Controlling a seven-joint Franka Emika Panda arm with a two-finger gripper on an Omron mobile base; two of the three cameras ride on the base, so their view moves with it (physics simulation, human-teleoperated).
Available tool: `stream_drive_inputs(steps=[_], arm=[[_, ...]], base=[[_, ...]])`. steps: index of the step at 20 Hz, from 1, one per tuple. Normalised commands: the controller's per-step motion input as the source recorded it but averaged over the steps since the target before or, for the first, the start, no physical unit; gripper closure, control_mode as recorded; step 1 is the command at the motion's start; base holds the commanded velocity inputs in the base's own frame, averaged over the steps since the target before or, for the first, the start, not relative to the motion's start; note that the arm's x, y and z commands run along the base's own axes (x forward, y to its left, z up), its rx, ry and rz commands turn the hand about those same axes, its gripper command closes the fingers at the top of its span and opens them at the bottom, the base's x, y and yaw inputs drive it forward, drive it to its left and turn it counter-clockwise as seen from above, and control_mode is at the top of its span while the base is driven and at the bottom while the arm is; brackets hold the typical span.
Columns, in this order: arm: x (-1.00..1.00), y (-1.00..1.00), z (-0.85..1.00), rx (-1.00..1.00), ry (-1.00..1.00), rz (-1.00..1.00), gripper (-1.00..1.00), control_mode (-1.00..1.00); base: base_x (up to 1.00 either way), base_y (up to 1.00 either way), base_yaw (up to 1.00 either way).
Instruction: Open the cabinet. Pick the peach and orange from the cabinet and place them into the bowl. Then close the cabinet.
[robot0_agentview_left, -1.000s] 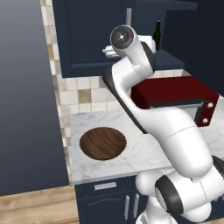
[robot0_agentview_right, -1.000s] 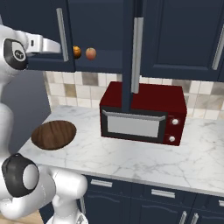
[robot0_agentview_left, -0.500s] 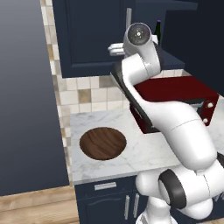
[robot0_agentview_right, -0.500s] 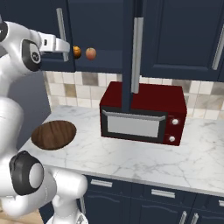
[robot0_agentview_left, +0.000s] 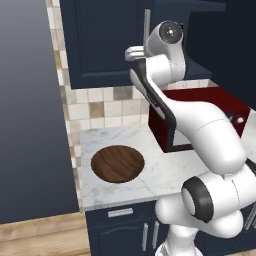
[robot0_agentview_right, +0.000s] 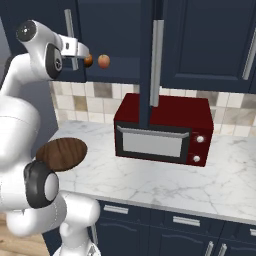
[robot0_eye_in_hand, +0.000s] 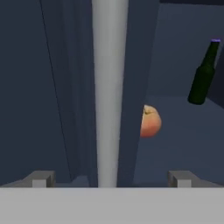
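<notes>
Brushed-silver metal is dead ahead: in the hand view a long bar handle (robot0_eye_in_hand: 109, 87) stands upright between the wide-open fingers of the gripper (robot0_eye_in_hand: 109, 178), tips spread to either side of it and nothing clamped. The cabinet (robot0_agentview_right: 115, 35) is part open: its right door (robot0_agentview_right: 150, 60) swings out edge-on over the red microwave (robot0_agentview_right: 160, 127), while the left door (robot0_agentview_left: 107, 40) looks shut, and that is the handle the hand faces. Inside on the shelf, the peach (robot0_agentview_right: 104, 61) sits just beside the orange (robot0_agentview_right: 88, 60), and the peach peeks out past the door edge in the hand view, with a dark bottle (robot0_eye_in_hand: 203, 74) further back. My read: the bar is rigid and smooth, so clamp across it around mid-height and pull along the hinge arc. Both fruits look light, round and prone to rolling, so close across the widest part with gentle force. The wooden bowl (robot0_agentview_left: 118, 163) waits empty on the marble counter (robot0_agentview_left: 165, 172), well below the shelf.
</notes>
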Motion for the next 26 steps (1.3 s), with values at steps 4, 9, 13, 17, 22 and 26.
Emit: stream_drive_inputs(steps=[4, 9, 13, 17, 22, 26], arm=[[0.39, 0.03, -0.02, 0.03, 0.04, 0.08, -1.00, -1.00], [0.25, 0.27, -0.14, 0.00, 0.00, 0.03, -1.00, -1.00], [0.19, 0.27, -0.14, 0.00, 0.00, 0.00, -1.00, -1.00], [0.36, 0.15, -0.13, 0.00, 0.00, 0.00, -1.00, -1.00], [0.43, 0.21, -0.27, 0.00, 0.00, 0.00, 1.00, -1.00], [0.32, 0.25, -0.23, 0.00, 0.00, 0.00, 1.00, -1.00]], base=[[0.00, 0.00, 0.00], [0.00, 0.00, 0.00], [0.00, 0.00, 0.00], [0.00, 0.00, 0.00], [0.00, 0.00, 0.00], [0.00, 0.00, 0.00]])
